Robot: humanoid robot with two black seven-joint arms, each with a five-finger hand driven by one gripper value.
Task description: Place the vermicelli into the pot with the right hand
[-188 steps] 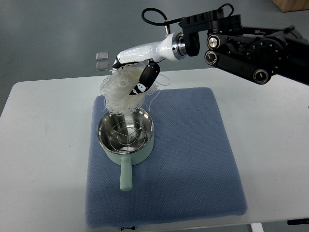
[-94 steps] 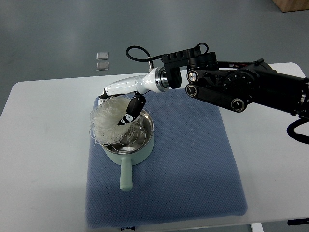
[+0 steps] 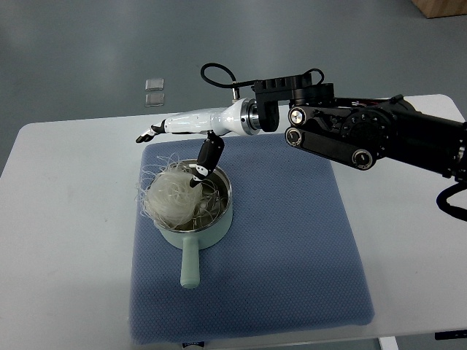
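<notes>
Your right hand [image 3: 191, 135] sits just above centre in the frame, its arm reaching in from the right edge, and the fingers [image 3: 149, 133] are stretched out flat toward the left with the thumb [image 3: 205, 158] hanging down; it holds nothing. The vermicelli [image 3: 172, 193] lies directly below and slightly left of that hand, a pale tangled nest resting in the pot [image 3: 191, 210], heaped against the pot's left rim. Note that loose strands spill over that left and upper rim onto the blue mat [image 3: 292, 240], so the bundle is in but not tidily so. The thumb tip is close above the noodles; you cannot tell from this angle whether it touches them.

The pot's handle points toward the bottom of the frame, well clear of your arm. The left hand is nowhere in the frame.

Judging from this, the placing looks essentially done. If you lift away, go straight up and back toward the right, since a stray strand caught on the thumb could drag the nest out over the rim.
</notes>
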